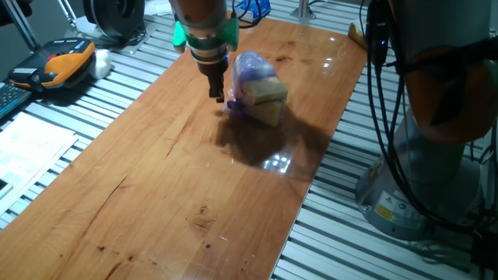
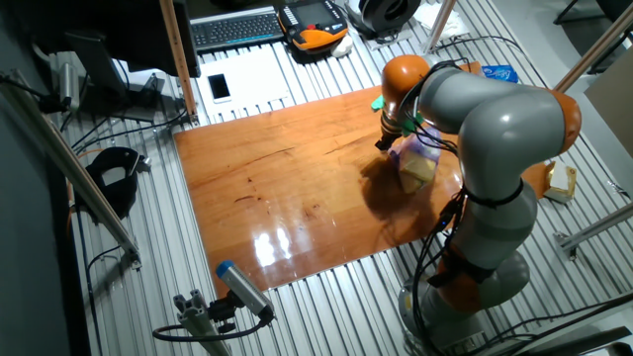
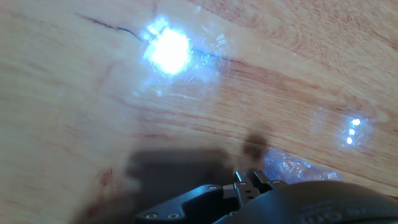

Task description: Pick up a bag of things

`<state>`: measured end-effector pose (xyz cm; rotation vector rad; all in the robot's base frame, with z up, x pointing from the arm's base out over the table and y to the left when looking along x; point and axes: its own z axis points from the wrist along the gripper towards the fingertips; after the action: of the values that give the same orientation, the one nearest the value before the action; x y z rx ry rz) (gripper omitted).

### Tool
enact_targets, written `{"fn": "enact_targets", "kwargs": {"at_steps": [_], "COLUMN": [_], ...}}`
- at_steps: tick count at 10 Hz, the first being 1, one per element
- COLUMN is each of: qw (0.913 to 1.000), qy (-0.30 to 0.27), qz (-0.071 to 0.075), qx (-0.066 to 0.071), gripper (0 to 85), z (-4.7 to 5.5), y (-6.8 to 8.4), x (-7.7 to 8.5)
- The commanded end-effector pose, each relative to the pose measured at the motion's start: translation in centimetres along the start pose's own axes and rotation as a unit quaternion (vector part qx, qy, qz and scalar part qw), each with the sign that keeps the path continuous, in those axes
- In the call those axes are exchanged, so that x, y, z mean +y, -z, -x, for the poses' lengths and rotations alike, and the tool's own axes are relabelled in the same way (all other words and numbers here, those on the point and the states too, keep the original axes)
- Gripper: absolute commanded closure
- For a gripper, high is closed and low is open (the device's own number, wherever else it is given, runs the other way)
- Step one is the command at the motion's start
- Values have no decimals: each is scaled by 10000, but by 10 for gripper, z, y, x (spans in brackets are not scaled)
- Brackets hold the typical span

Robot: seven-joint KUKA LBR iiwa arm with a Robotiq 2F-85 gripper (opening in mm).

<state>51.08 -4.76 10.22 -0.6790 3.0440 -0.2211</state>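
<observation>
Your bag of things sits in the upper middle of one fixed view, a crinkly lilac plastic wrap with a tan spongy block showing through its lower right side. It rests on the wooden table, with a dark shadow spread on the boards below and to the right of it. In the other fixed view the same bag appears right of centre, partly tucked under the arm's grey elbow.

The gripper hangs straight down at the bag's left edge, its dark fingers pressed close together, and a bit of purple plastic shows right at their tips, but it is beside the bag's edge, not holding it. In the hand view the fingertips sit almost touching at the bottom of the frame, with a patch of crinkled lilac film just to their right; you see bright lamp glare on the wood in the upper middle.

Above the fingers you can see the green ring and the orange wrist at the top of one fixed view. Off the table, in the upper left corner of that view, an orange-and-black handheld unit lies on the slatted metal bench. In the other fixed view a keyboard and a white phone lie near the top left, and a blue-and-white packet rests at the upper right
</observation>
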Motion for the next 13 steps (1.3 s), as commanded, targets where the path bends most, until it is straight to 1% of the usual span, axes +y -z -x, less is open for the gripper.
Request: {"fn": "enact_targets", "kwargs": {"at_steps": [1, 2, 3, 4, 5, 6, 8, 11, 12, 13], "qw": [10000, 10000, 9999, 9996, 9994, 9993, 9997, 9996, 9996, 9995], "qy": [1, 8, -37, -117, -122, 35, 67, 76, 76, 77], "qz": [-10, -29, -77, -170, -216, -284, -170, -280, -280, -300], "qx": [-4, -45, -133, -175, -222, -231, -165, -21, -3, -28], "gripper": [680, 680, 510, 510, 340, 340, 340, 340, 340, 510], "z": [0, -1, -2, -3, -4, -5, -7, -9, -10, -12], "y": [0, -1, -1, -1, -3, -7, -13, -17, -21, -25], "x": [0, -1, -1, -1, -1, -2, -2, -4, -7, -8]}}
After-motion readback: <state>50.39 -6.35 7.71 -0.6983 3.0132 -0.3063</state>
